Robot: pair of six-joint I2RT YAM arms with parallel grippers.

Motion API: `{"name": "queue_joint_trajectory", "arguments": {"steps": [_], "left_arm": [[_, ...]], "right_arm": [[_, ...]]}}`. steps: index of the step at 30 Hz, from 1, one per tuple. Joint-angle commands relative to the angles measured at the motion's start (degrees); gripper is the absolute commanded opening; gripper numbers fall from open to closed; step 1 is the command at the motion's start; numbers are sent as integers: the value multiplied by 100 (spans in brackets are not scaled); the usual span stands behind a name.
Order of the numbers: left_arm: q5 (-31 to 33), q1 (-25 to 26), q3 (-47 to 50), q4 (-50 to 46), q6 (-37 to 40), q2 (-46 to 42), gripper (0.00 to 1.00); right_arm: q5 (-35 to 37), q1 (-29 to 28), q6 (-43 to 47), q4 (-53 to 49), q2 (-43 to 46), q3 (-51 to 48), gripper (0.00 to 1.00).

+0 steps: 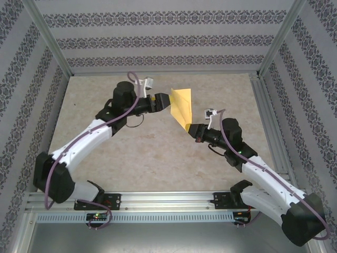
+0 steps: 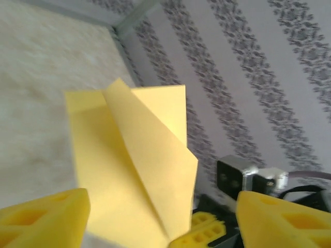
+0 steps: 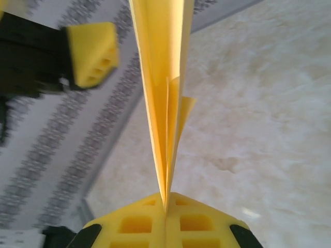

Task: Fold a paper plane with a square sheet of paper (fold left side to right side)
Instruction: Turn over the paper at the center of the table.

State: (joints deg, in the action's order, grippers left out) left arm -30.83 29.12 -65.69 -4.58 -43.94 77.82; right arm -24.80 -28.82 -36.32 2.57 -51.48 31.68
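The yellow-orange paper plane [image 1: 180, 105], a sheet folded into a pointed dart, is held up above the middle of the table. My right gripper [image 1: 191, 128] is shut on its narrow tip. In the right wrist view the pads [image 3: 139, 225] meet on the folded layers [image 3: 163, 77], which rise edge-on. My left gripper [image 1: 165, 100] is at the plane's wide end, open. In the left wrist view its yellow fingers [image 2: 44, 217] stand wide apart on either side of the paper [image 2: 129, 170] without pressing it. One left finger [image 3: 93, 51] is apart from the paper.
The beige tabletop [image 1: 131, 153] is bare around the arms. Patterned walls [image 1: 158, 37] and metal frame posts [image 1: 50, 42] enclose the back and sides. The right arm's wrist camera [image 2: 235, 175] sits close behind the paper in the left wrist view.
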Motion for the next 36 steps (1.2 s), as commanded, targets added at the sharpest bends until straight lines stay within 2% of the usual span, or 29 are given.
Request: {"name": "queue_joint_trajectory", "arguments": {"steps": [1, 5, 8, 13, 17, 25, 29, 33, 36], "left_arm": [[1324, -310, -57, -1709, 824, -839, 86], [2761, -590, -50, -2953, 813, -1522, 92], [3287, -779, 176, -3228, 678, -1953, 93], [3669, -995, 600, -3250, 506, -2464, 96], [3716, -1083, 732, -3332, 516, -2598, 97], [3577, -1159, 922, -3312, 519, -2597, 98], [3489, -1181, 958, -3321, 550, -2576, 98], [3447, -1212, 979, -3354, 587, -2573, 99], [3408, -1243, 1017, -3344, 596, -2572, 99]], "right_arm": [[1382, -363, 1444, -2214, -8, 712, 2], [3739, -1358, 2176, -3989, -644, 1614, 2], [5290, -2027, 2196, -5031, -1499, 2193, 2], [6814, -2744, 1589, -6122, -2951, 3055, 3], [7536, -3084, 1249, -6839, -4057, 3750, 3], [7795, -3521, 1405, -7329, -6321, 4992, 3], [7534, -3607, 1622, -7282, -7046, 5485, 5], [7127, -3728, 1791, -7156, -7294, 5699, 28], [6491, -3908, 2088, -6575, -7008, 5509, 55]]}}
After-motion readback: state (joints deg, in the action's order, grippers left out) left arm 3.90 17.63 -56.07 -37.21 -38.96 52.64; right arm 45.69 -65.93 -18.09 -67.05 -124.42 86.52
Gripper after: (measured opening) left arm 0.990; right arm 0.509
